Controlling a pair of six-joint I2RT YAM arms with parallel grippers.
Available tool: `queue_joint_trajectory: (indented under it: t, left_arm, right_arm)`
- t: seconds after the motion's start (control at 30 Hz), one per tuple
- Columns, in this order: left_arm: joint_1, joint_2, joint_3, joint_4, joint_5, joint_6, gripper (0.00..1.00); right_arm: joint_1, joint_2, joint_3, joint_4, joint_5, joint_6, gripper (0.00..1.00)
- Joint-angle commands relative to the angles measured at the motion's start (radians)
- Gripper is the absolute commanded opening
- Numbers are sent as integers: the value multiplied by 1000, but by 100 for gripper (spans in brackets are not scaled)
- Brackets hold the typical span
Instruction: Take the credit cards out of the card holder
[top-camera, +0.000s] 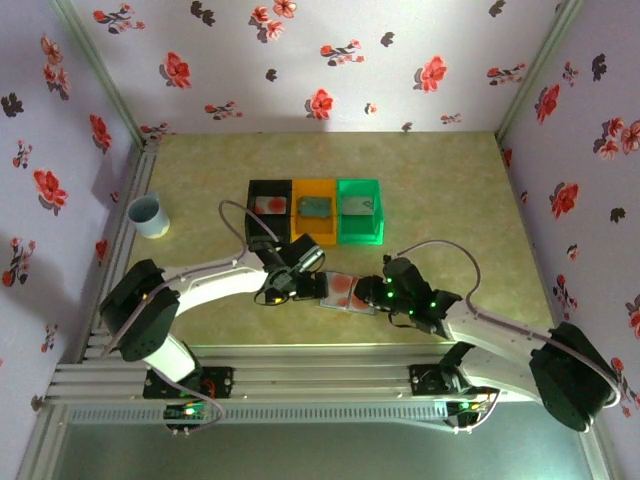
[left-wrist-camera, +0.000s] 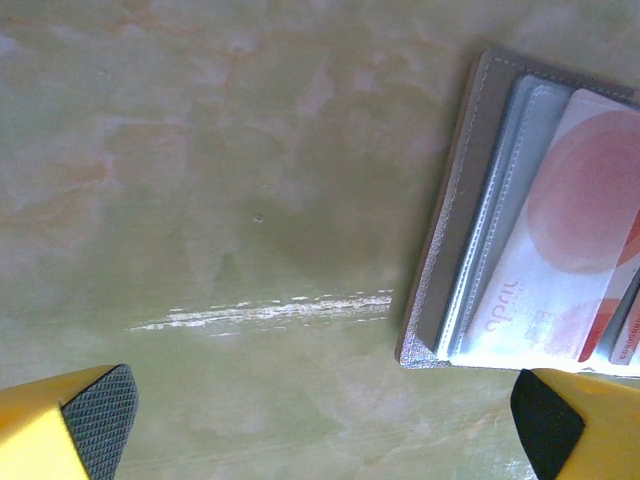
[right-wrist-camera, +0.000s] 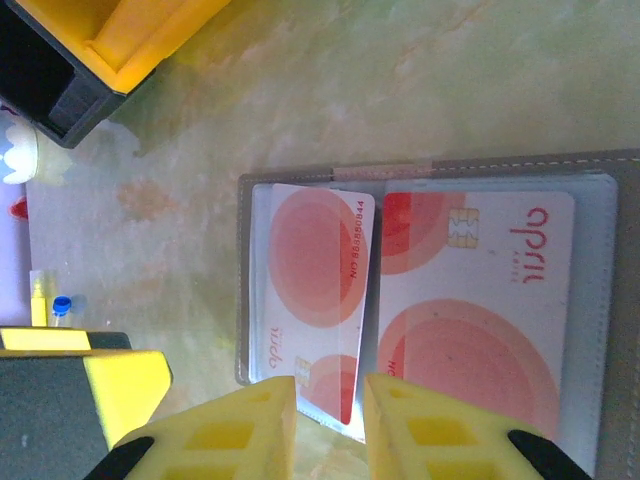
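Note:
The card holder (top-camera: 345, 290) lies open on the table between my two grippers, its grey edge (right-wrist-camera: 243, 280) facing left. In its sleeves are two white credit cards with red circles: a left one (right-wrist-camera: 310, 270) that is skewed and reaches almost to the near edge, and a right one (right-wrist-camera: 480, 300). My right gripper (right-wrist-camera: 330, 420) stands at that near edge, jaws a narrow gap apart with the left card's corner between them. My left gripper (left-wrist-camera: 322, 425) hangs wide open over bare table just left of the holder (left-wrist-camera: 460, 200).
Behind the holder stand a black bin (top-camera: 268, 210), an orange bin (top-camera: 314, 210) and a green bin (top-camera: 360, 210), each with a card in it. A pale blue cup (top-camera: 148, 215) sits at the far left. Flowered walls close in the table.

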Motion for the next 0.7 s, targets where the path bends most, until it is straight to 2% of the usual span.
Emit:
queue_joint_trajectory:
  t: [0.0, 0.17, 0.67]
  left_arm:
    - [-11, 33, 36, -49, 9, -22, 100]
    - [-14, 109, 88, -113, 12, -27, 100]
    - [-33, 217, 129, -128, 39, -37, 100]
  right_arm:
    - [6, 46, 43, 54, -25, 10, 23]
    - [11, 99, 67, 77, -34, 8, 23]
    - [18, 183, 95, 96, -27, 0, 29]
